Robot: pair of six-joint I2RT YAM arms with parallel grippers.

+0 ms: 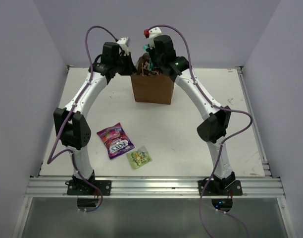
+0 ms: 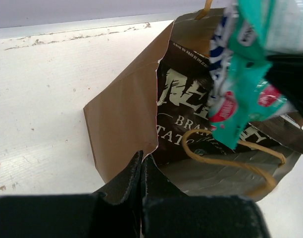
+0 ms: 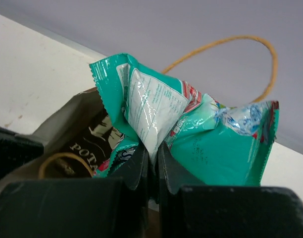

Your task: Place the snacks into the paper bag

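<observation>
Top external view: the paper bag (image 1: 152,89) stands upper centre, a brown chip bag (image 2: 183,114) inside. Over its mouth the right hand (image 3: 153,148) pinches the teal packet (image 3: 211,144); the left hand (image 2: 141,161) is pressed together at the rim. Unpacked, the purple packet (image 1: 114,140) and green packet (image 1: 139,157) lie lower left.

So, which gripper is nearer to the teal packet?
Right. The right gripper is shut on the teal packet, holding it over the paper bag. The left gripper pinches the bag's rim, apart from the packet.
</observation>
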